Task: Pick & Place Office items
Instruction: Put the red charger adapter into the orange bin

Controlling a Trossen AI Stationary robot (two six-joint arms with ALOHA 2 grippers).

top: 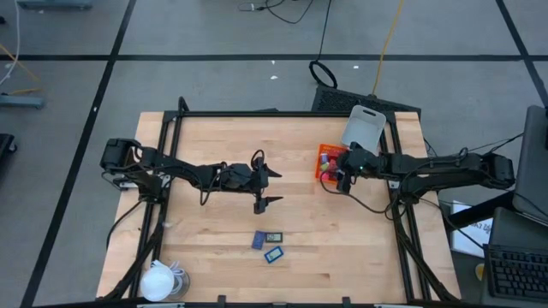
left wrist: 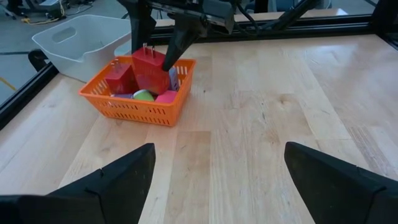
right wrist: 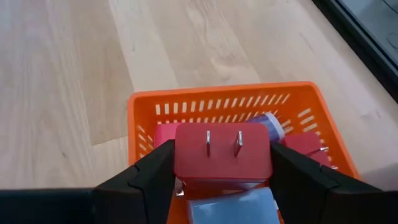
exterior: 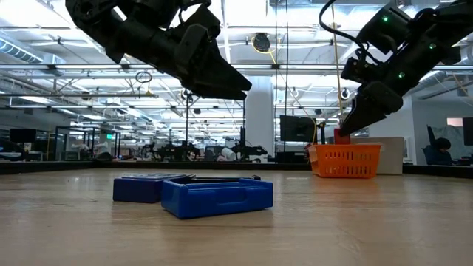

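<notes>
**Red plug block held over the basket, two blue pieces still on the table**

The right gripper [right wrist: 222,180] has its fingers clamped on either side of a red plug block [right wrist: 222,158], the one with two metal prongs, and holds it just above the orange basket [left wrist: 134,109] near the right edge of the table [top: 214,257]. From the left arm's camera the block sits at rim height, over the other pieces already inside: another red block [left wrist: 118,81], something green and something pink. A white bin [left wrist: 81,37] stands just behind the basket.

The left gripper [top: 267,187] hangs over the middle of the table with its fingers spread wide and nothing between them. Below it, nearer the front edge, two blue flat cases [top: 267,245] lie close together; from table height they look touching or nearly so.

What worries me is the drop. The basket is already crowded, so the block may land on the heap and tip out over the low rim, or its prongs may catch in the mesh wall. If the fingers open off-centre, it could clip the rim and fall on the table.

The blue cases could give trouble too: lying so close, a grab at one may shove the other.
</notes>
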